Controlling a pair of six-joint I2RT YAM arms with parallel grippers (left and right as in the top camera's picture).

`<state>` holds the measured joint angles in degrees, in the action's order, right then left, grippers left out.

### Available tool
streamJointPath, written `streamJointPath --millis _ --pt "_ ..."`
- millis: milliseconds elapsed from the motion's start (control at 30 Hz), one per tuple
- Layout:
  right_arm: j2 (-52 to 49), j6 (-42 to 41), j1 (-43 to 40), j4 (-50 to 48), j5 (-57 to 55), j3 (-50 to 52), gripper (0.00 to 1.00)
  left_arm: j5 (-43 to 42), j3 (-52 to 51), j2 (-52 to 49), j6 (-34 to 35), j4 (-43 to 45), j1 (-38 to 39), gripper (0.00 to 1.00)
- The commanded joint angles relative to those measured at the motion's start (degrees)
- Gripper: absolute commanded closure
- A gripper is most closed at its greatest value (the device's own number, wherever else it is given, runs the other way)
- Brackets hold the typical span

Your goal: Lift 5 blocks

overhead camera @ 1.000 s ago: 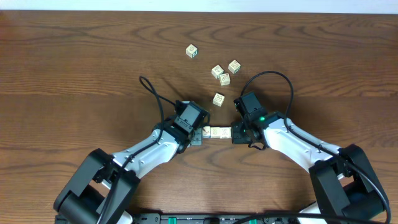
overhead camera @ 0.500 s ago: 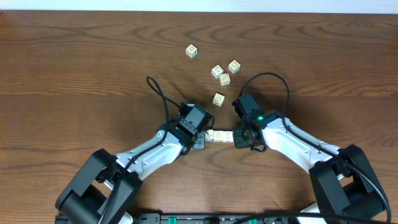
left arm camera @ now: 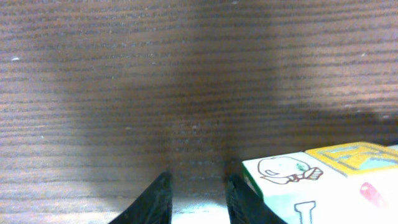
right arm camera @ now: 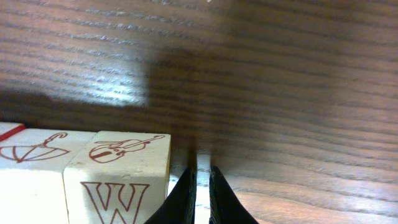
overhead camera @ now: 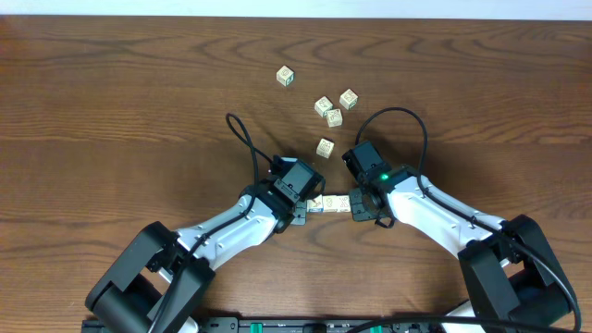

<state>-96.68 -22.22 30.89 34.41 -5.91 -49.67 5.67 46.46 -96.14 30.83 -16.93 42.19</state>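
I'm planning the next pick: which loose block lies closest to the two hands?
The lone block lowest of the five in the overhead view; the other four sit farther up, three clustered and one alone at upper left.

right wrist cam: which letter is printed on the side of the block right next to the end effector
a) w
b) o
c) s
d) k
a: the block just beside the right end effector shows a red W on its side face, below a small violin drawing on top.
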Motion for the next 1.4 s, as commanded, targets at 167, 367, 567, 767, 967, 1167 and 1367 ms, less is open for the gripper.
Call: streamJointPath --millis 167,367,567,767,967,1167,1367 --pt "-2.43 2.16 -0.85 -1.66 15.41 -3.39 0.90 -12.04 3.26 -1.07 -3.21 2.40 1.33 0.66" --pt "-2.21 5.88 -4.81 -0.07 15.37 -7.56 0.78 -12.04 3.26 1.60 -5.84 2.38 -4.35 0.65" --pt "-2.21 8.61 -7.34 0.09 12.85 -9.75 0.68 -12.04 3.26 2.97 -6.84 2.38 -9.14 0.57" --pt "-2.21 8.61 -8.20 2.05 10.86 -9.77 0.69 -12.07 3.26 2.95 -6.80 -0.52 -9.79 0.57" --pt "-2.21 8.61 -8.20 5.92 9.44 -9.75 0.71 -12.04 3.26 2.93 -6.82 -4.04 -9.62 0.57" --pt "-2.21 7.41 -8.22 11.02 1.07 -9.75 0.76 -9.99 3.23 2.93 -6.80 -4.63 -9.66 0.57" --pt "-2.21 3.34 -8.74 8.24 -10.93 -9.75 0.59 3.78 3.26 3.08 -6.84 -3.61 -10.93 0.53"
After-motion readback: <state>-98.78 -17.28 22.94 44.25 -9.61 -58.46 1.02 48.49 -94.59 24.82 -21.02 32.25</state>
